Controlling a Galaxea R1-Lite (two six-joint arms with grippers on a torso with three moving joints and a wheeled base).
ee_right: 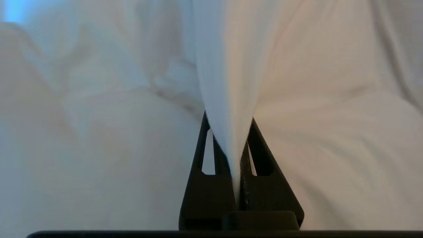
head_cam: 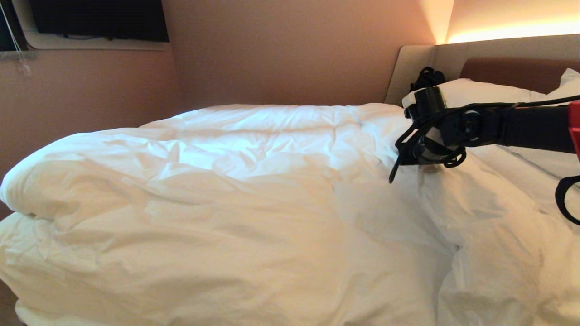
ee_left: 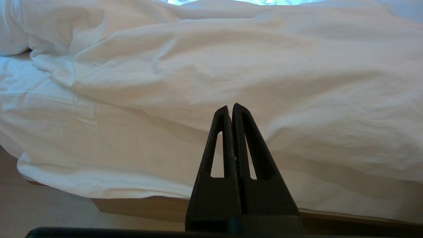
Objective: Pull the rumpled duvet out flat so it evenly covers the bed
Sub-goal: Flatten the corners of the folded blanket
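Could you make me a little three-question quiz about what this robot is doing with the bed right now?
1. True or false: the right gripper has a fold of the duvet pinched between its fingers.
2. Which describes the left gripper? A) shut on a pillow; B) shut and empty, pointing at the duvet's side above the bed base; C) wide open over the floor.
3. Fill in: the white pillows lean against the reddish-brown ____ at the head view's far right.

Key
1. True: white fabric rises out from between the closed fingers.
2. B
3. headboard
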